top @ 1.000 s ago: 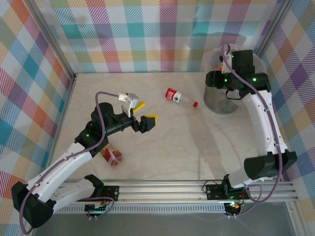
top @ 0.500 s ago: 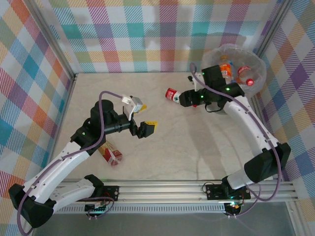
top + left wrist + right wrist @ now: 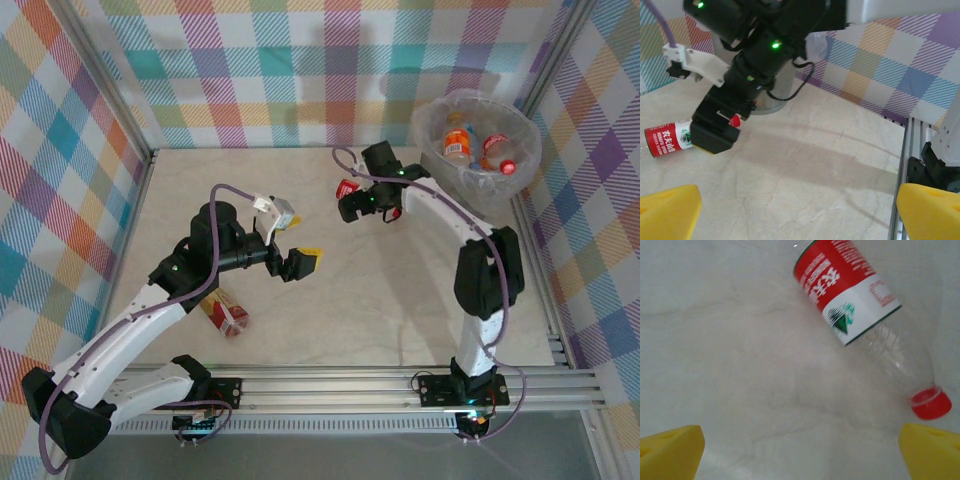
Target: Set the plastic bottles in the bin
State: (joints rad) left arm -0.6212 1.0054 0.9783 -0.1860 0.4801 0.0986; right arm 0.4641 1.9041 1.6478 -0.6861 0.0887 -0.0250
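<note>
While outside bin [image 3: 432, 150], two bottles [image 3: 347, 188] [image 3: 228, 313]

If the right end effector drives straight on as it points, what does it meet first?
Likely the red-label bottle lying just ahead of the right end effector, around its clear neck. Depth is unclear, so it might reach bare table beside it first.

The right tool [image 3: 352, 207] covers most of the red-labelled bottle [image 3: 347, 188] from above.

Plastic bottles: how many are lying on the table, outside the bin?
2. A red-capped bottle lies mid-table by the open right gripper; a second bottle lies near the front, beside the left arm. The arms may hide others.
</note>
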